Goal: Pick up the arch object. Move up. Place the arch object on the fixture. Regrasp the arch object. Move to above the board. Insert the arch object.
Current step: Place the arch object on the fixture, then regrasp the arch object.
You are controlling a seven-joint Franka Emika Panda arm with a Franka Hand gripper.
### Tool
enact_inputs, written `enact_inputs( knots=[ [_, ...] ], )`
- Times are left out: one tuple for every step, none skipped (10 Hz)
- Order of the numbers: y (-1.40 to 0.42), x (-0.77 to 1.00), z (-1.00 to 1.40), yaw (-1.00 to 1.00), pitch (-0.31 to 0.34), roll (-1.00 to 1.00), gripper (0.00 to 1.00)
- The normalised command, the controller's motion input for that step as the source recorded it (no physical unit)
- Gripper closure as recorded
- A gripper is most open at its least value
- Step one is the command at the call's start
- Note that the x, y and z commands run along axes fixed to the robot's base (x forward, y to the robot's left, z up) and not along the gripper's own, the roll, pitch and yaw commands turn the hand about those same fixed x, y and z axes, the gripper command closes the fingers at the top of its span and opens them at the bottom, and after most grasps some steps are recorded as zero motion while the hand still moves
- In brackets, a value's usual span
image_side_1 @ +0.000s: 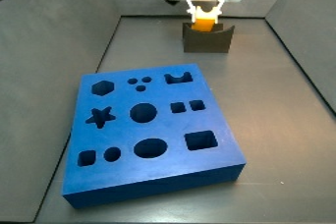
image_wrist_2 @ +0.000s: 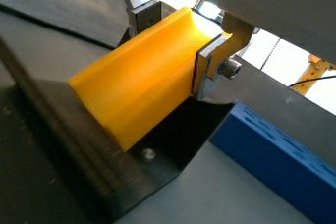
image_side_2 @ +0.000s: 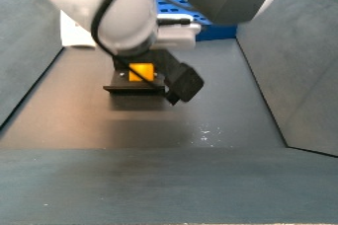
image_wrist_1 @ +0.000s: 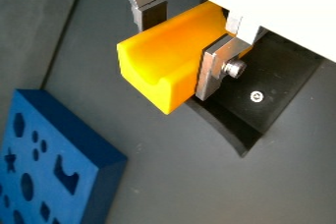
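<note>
The arch object (image_wrist_1: 168,63), a yellow-orange block with a notch along one side, sits between my gripper's (image_wrist_1: 184,33) two silver fingers, which are shut on it; it also shows in a wrist view (image_wrist_2: 138,76). In a side view the gripper (image_side_1: 203,12) holds the piece (image_side_1: 203,17) right at the top of the dark fixture (image_side_1: 207,37) at the back of the floor. A side view shows the yellow piece (image_side_2: 140,72) over the fixture (image_side_2: 136,93). Whether the piece rests in the dip I cannot tell. The blue board (image_side_1: 147,128) lies nearer the front.
Dark walls enclose the floor on three sides in a side view (image_side_1: 305,66). The fixture's dark base plate (image_wrist_1: 269,95) with a screw lies under the gripper. The board's corner (image_wrist_1: 46,164) shows in both wrist views (image_wrist_2: 276,164). The arm's body (image_side_2: 113,12) covers part of the board.
</note>
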Motion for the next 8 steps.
enact_inputs(
  knots=[
    [0.05,0.27,-0.43,-0.05,-0.034,-0.14,1.00],
    [0.05,0.22,-0.32,-0.04,-0.031,-0.13,1.00],
    [0.00,0.00,0.00,0.00,0.000,0.00,0.00],
    [0.00,0.00,1.00,-0.08,0.002,0.04,0.00],
    [0.00,-0.01,1.00,-0.07,0.007,0.05,0.00],
    [0.00,-0.02,1.00,-0.05,0.008,0.05,0.00],
    [0.00,-0.02,1.00,-0.04,0.008,0.05,0.00],
    [0.00,-0.03,1.00,-0.02,0.015,0.05,0.00]
  ],
)
